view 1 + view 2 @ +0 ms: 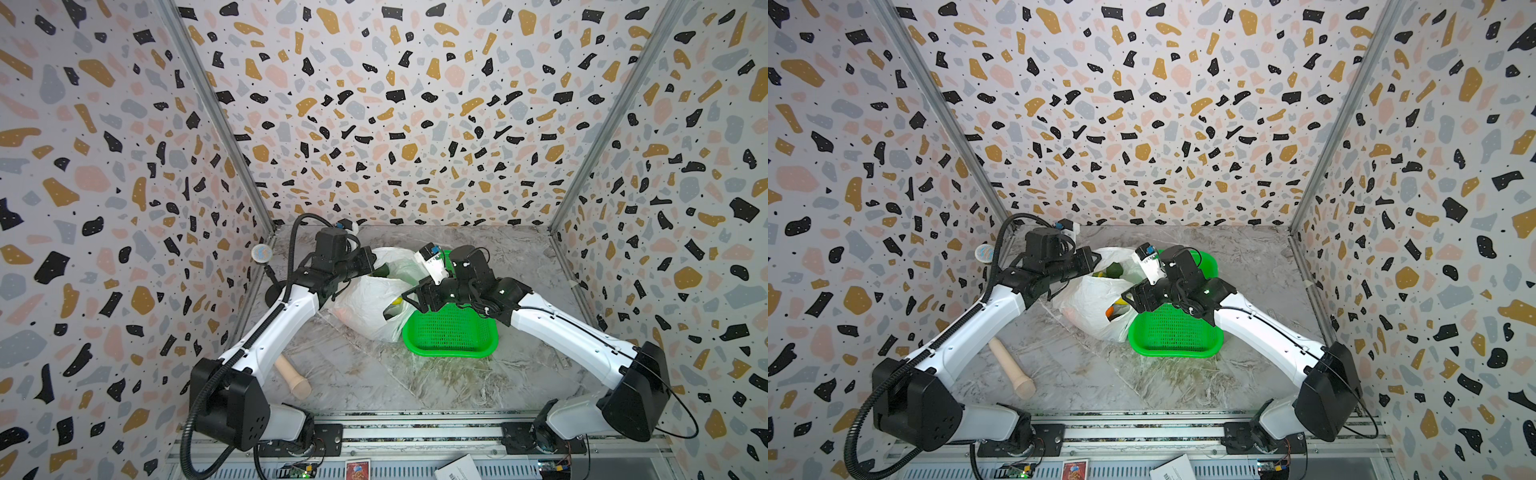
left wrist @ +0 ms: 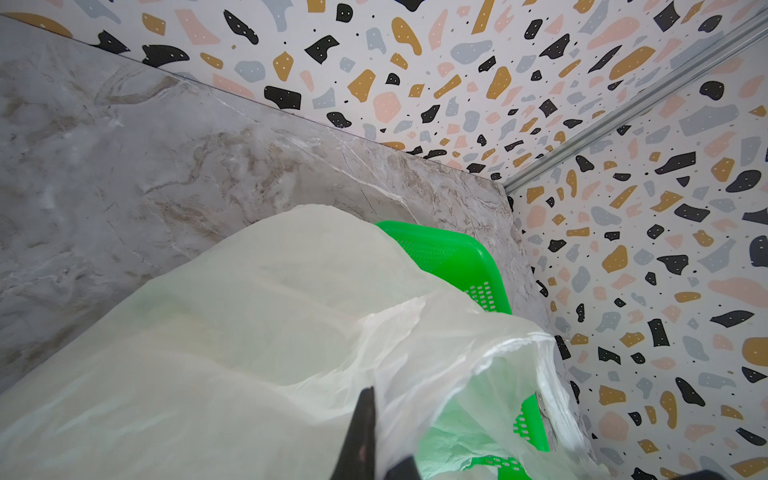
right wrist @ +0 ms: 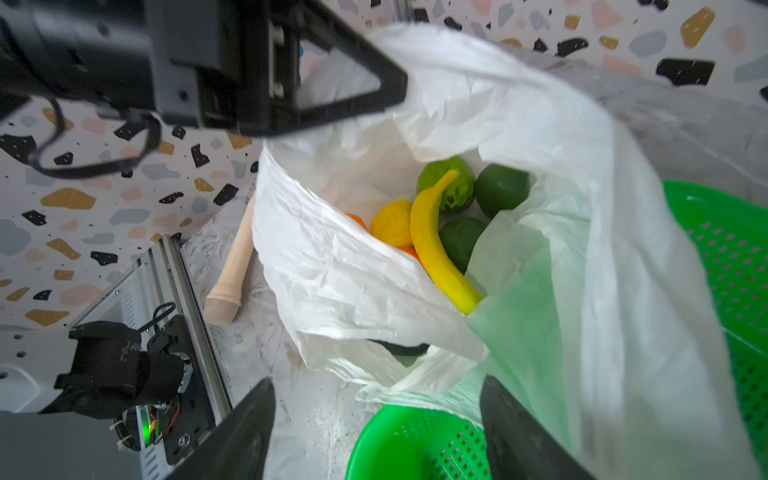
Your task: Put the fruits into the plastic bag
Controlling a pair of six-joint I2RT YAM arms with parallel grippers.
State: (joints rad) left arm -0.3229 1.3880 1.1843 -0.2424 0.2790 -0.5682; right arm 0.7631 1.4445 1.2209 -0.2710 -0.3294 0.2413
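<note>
Right wrist view showed the fruits [image 3: 436, 232] lying inside the plastic bag [image 3: 332, 270]. The left tool [image 1: 372, 262] was pinched together on the bag's edge. The right tool [image 3: 376, 384] was apart, holding nothing. No fruit showed in the green basket [image 3: 739, 257], so the job looked done.

terrazzo-patterned walls [image 1: 374, 104]; grey marble tabletop [image 1: 374, 382]; aluminium corner posts [image 1: 220, 124]

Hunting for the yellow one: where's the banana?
In the right wrist view the banana lies inside the plastic bag, between the lemon and a dark green avocado.
</note>
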